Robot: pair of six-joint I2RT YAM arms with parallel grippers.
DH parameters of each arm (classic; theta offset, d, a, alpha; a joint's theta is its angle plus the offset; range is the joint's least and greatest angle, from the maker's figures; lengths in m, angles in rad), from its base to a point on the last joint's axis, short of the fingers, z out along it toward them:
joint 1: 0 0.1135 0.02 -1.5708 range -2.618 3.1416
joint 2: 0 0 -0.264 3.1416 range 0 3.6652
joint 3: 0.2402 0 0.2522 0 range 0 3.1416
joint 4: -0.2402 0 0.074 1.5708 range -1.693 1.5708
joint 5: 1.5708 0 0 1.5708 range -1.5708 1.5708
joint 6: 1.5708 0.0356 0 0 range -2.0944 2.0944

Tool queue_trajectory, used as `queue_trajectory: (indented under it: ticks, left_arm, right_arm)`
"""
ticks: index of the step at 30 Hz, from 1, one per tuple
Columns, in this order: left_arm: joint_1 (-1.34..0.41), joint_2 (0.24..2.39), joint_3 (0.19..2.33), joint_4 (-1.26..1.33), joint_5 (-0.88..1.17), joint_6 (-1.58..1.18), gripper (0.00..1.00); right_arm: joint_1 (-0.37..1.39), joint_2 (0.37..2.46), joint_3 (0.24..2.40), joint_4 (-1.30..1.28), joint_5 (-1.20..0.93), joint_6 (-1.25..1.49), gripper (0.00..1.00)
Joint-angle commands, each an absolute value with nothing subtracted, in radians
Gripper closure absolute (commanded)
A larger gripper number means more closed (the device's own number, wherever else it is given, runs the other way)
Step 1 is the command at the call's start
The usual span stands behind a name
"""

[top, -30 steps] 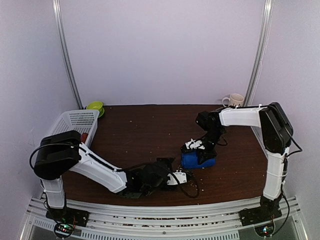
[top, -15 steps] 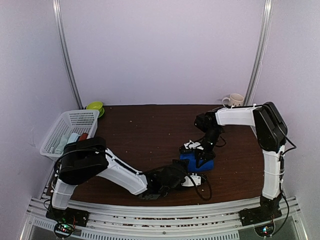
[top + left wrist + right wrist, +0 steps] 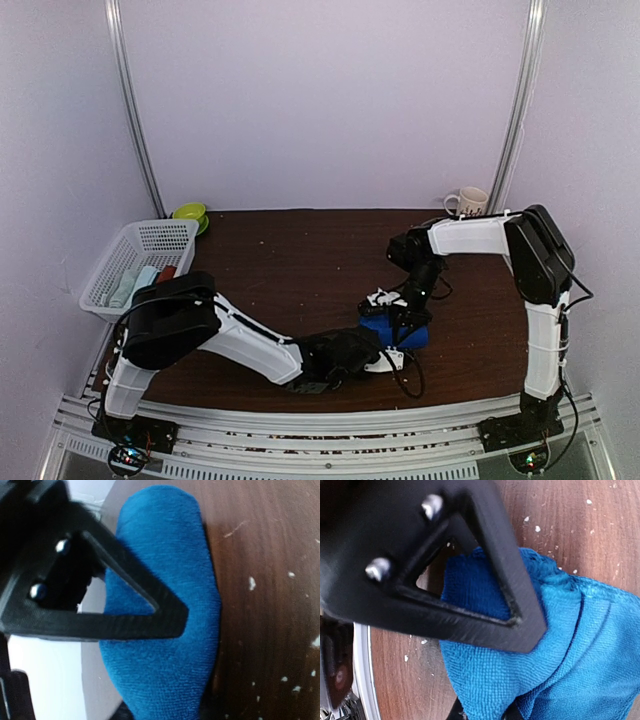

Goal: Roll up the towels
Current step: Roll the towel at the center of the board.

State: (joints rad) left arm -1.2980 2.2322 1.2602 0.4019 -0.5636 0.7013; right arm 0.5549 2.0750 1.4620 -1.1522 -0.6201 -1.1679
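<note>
blue towel (image 3: 414, 336) bundled on the counter (image 3: 290, 260), right gripper (image 3: 392, 312) pinching its top, left gripper (image 3: 388, 356) at its near side, closure unclear

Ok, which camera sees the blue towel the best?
The left wrist view: the blue towel fills the frame as one rounded roll. The right wrist view shows only its crumpled folds up close; in the top view it is a small blue lump, partly hidden.

No text, label, brand, number or sign is readable in any view.
</note>
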Motion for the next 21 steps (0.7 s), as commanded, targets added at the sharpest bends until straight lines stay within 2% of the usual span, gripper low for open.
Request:
queue_trajectory:
  ticks: [1, 4, 5, 11, 17, 21]
  left_arm:
    - [-1.290, 2.257, 1.297, 0.215, -0.514, 0.641, 0.81]
    - [-1.293, 2.251, 1.327, 0.117, -0.438, 0.585, 0.98]
    - [-1.296, 2.252, 1.343, 0.080, -0.409, 0.561, 1.00]
    - [-1.298, 2.265, 1.451, -0.143, -0.223, 0.386, 1.00]
    - [-1.292, 2.344, 1.598, -0.354, -0.036, 0.210, 1.00]
    - [-1.284, 2.419, 1.712, -0.463, 0.045, 0.093, 1.00]
  right_arm:
    - [0.592, 2.147, 1.405, -1.207, -0.517, -1.176, 0.99]
    - [0.590, 2.119, 1.411, -1.179, -0.498, -1.136, 0.90]
    - [0.586, 2.099, 1.411, -1.162, -0.491, -1.124, 0.86]
    - [0.539, 1.884, 1.368, -1.044, -0.426, -1.066, 0.48]
    - [0.457, 1.634, 1.242, -0.905, -0.317, -1.061, 0.27]
    - [0.375, 1.505, 1.140, -0.832, -0.297, -1.104, 0.22]
